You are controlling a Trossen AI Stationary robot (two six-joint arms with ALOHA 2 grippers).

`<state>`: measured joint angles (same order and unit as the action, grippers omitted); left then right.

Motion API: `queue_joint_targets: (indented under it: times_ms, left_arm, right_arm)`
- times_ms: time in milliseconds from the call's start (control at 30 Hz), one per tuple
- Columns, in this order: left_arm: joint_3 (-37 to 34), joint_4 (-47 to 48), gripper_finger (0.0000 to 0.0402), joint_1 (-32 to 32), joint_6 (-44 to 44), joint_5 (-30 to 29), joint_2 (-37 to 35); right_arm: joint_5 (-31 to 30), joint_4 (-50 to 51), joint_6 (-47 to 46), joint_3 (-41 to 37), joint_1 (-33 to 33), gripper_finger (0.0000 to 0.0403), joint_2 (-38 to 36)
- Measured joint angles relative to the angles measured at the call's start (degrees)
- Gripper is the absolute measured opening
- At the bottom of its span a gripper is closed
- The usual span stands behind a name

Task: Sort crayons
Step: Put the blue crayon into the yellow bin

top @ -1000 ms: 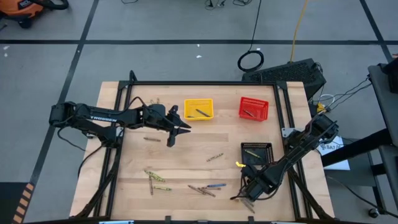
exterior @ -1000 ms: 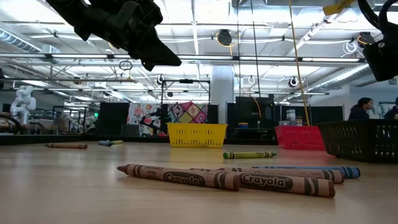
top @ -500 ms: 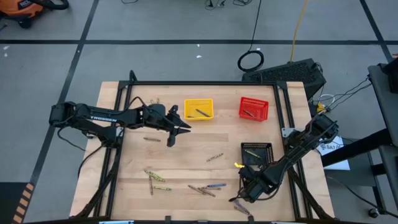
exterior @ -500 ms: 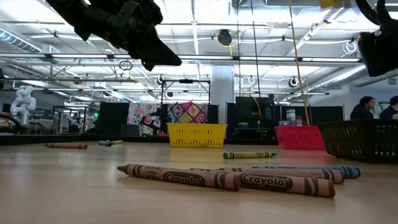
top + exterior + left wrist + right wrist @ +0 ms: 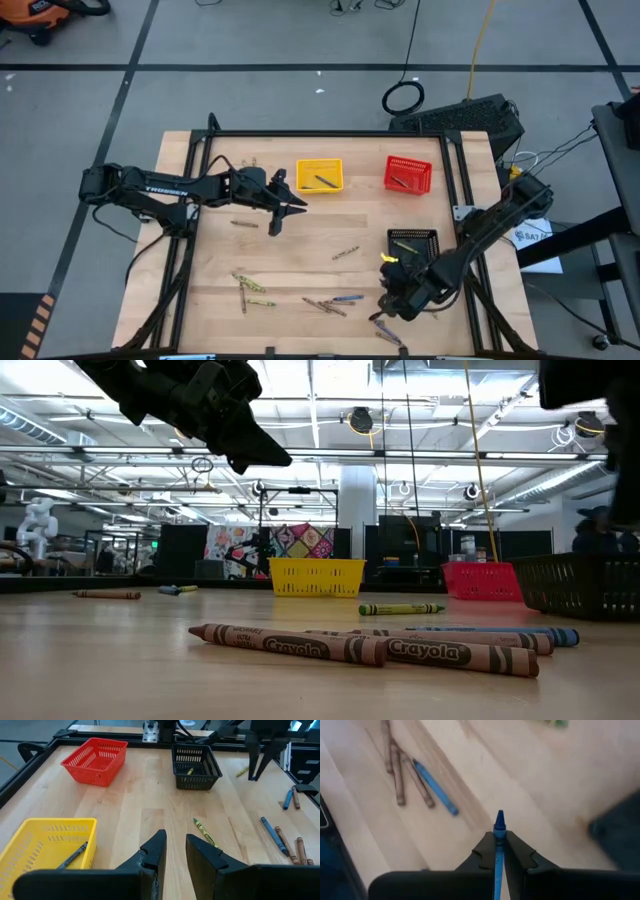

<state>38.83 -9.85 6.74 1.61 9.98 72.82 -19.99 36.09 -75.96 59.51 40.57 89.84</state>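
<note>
The scene is lit evenly and brightly from overhead. In the low view, glare is cast by the long white ceiling strip lights (image 5: 330,405) (the dark arms are reduced to silhouettes). In the right wrist view, the pale wooden tabletop (image 5: 530,785) is rendered softly blurred.

open wood mid-table (image 5: 330,228); black basket (image 5: 412,245) crowds right end effector (image 5: 390,300).

Left gripper (image 5: 174,851) at 6 o'clock, fingers slightly parted, nothing between. Yellow basket (image 5: 30,840) at 8 o'clock holds dark crayon (image 5: 73,855). Red basket (image 5: 96,761) at 11, black basket (image 5: 195,766) at 12. Green crayon (image 5: 204,831) centre; blue crayon (image 5: 273,835) at 3.
</note>
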Motion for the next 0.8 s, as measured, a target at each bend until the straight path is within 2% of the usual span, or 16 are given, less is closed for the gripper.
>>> queue_joint_targets:
  times_ms: [167, 367, 800]
  left_arm:
    - [0.0, 0.0, 0.0077, 0.0, -1.3, 0.0, 0.0]
    - [0.0, -1.0, 0.0077, 0.0, -1.8, 0.0, 0.0]
    - [0.0, -1.8, 0.0077, 0.0, -2.8, 1.8, 2.9]
  right_arm:
    - [-3.9, -0.9, 7.1, 0.0, -2.4, 0.0, -0.3]
    - [-5.6, -2.4, 14.7, 0.0, -6.9, 0.0, -0.3]
    - [-6.0, -14.7, 38.7, 0.0, -16.4, 0.0, -2.1]
